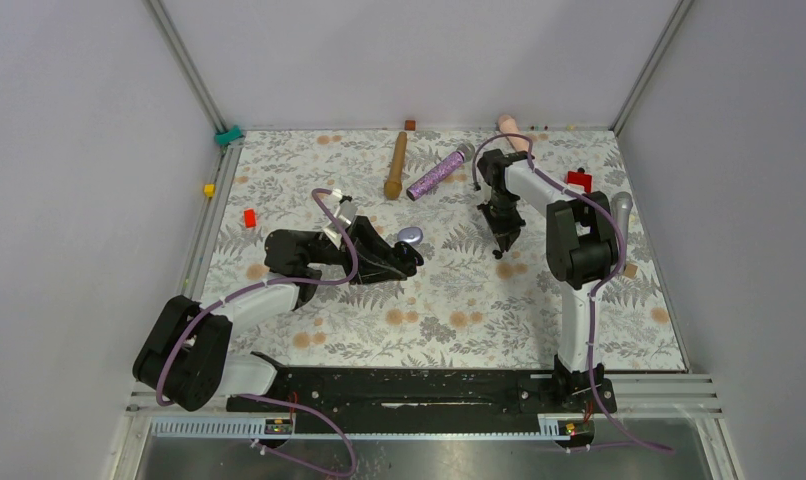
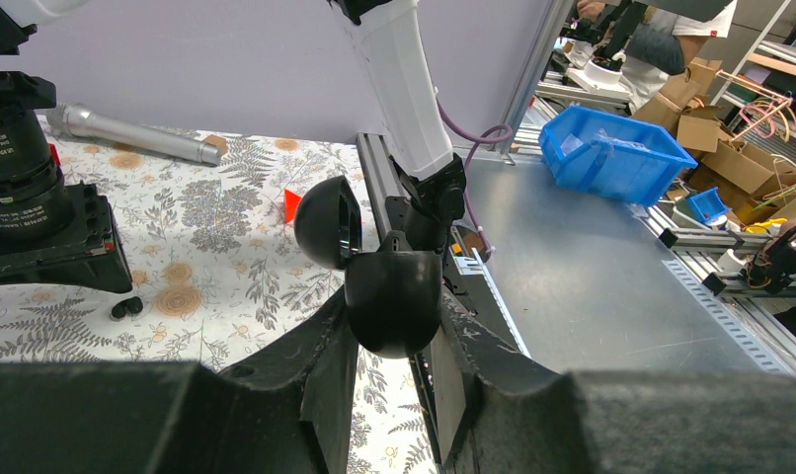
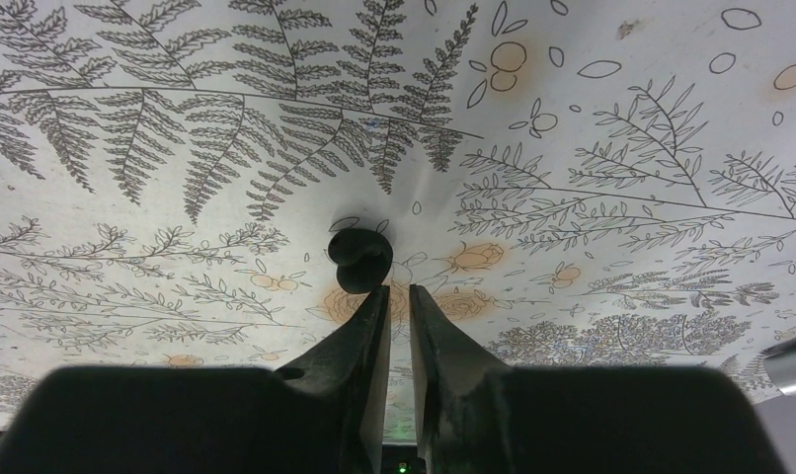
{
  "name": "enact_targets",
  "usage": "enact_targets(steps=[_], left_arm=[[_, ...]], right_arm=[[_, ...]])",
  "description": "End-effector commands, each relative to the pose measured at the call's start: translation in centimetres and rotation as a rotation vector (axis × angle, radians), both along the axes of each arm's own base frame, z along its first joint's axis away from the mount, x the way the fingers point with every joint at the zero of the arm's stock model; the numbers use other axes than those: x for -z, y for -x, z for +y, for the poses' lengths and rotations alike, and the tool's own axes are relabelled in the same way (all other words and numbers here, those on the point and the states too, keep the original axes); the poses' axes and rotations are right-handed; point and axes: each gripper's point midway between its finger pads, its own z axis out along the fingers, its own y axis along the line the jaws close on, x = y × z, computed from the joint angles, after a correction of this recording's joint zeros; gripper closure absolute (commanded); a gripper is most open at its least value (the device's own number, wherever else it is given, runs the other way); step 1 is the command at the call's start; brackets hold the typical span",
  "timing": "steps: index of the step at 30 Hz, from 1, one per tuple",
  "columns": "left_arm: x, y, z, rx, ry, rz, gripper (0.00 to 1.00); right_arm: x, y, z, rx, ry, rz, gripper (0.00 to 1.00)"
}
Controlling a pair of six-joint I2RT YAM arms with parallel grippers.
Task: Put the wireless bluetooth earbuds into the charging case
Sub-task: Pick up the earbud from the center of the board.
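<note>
Gripping the open black charging case (image 2: 392,301) in the left gripper (image 2: 396,321), lid (image 2: 327,222) up at 11 o'clock. Holding nothing in the nearly closed right gripper (image 3: 399,291); just past its tips at 11 o'clock, black earbud (image 3: 359,259) lying on the fern-print bench (image 3: 177,99)

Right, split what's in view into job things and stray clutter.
Job: charging case in the left fingers; black earbud by the right fingers.
Lying about: wooden microphone, glittery purple microphone, silver microphone, red block.
</note>
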Motion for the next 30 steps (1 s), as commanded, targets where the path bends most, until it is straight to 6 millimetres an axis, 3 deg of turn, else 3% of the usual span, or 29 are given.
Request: enact_targets(steps=[1,7,18,30], left_arm=[[-1.4,0.6,0.3,0.010,0.036,-0.085,1.00],[-1.4,0.6,0.3,0.009,0.036,-0.083,1.00],[-1.4,0.5,0.2,0.009,0.036,-0.078,1.00],[-1.6,0.5,0.3,0.009,0.037,-0.078,1.00]], right_arm=[[-0.5,0.3,0.6,0.029,-0.007,0.012,0.80],[-0.7,1.0,1.6,0.095,-0.060,0.010,0.83],[-0.3,1.0,1.1,0.140,-0.036,-0.015,0.86],[-0.4,1.0,1.6,0.124,-0.058,-0.001,0.80]])
